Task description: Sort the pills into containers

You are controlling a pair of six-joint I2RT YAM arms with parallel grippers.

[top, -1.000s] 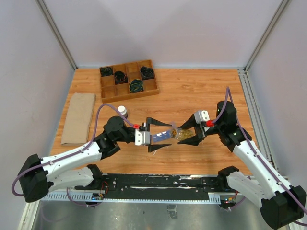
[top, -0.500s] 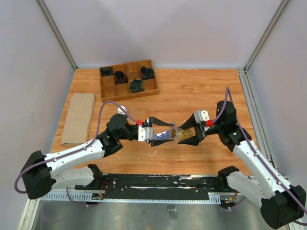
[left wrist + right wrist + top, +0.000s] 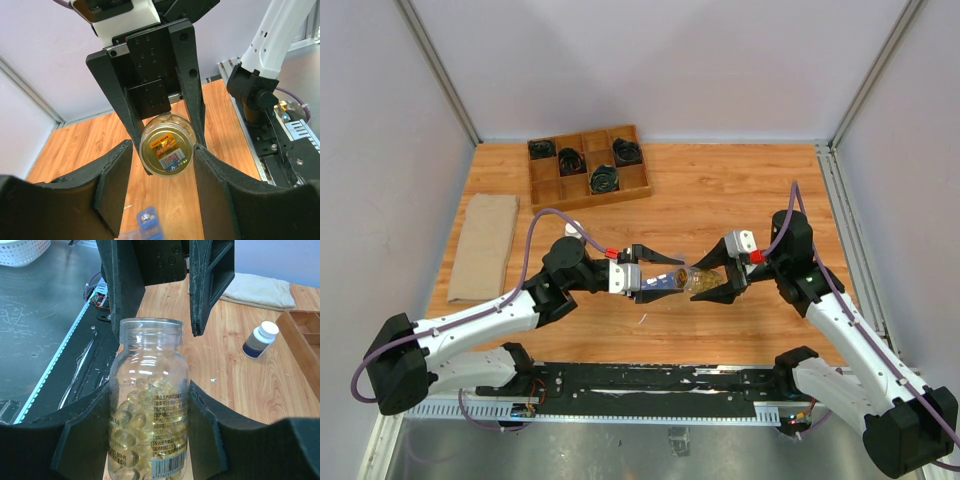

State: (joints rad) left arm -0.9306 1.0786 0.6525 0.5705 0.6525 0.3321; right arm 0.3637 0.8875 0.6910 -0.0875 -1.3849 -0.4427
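The right gripper [image 3: 707, 282] was clamped on a clear bottle [image 3: 149, 390] of yellow pills [image 3: 131, 432], held above the wooden table [image 3: 720, 190]. Its neck sat between the left gripper's [image 3: 672, 280] 2 fingers, which stood apart. Whether they touched it was unclear.

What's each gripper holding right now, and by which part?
The right gripper clamps a clear pill bottle across its lower body; the capped neck sticks out free. The left gripper is open, holding nothing.
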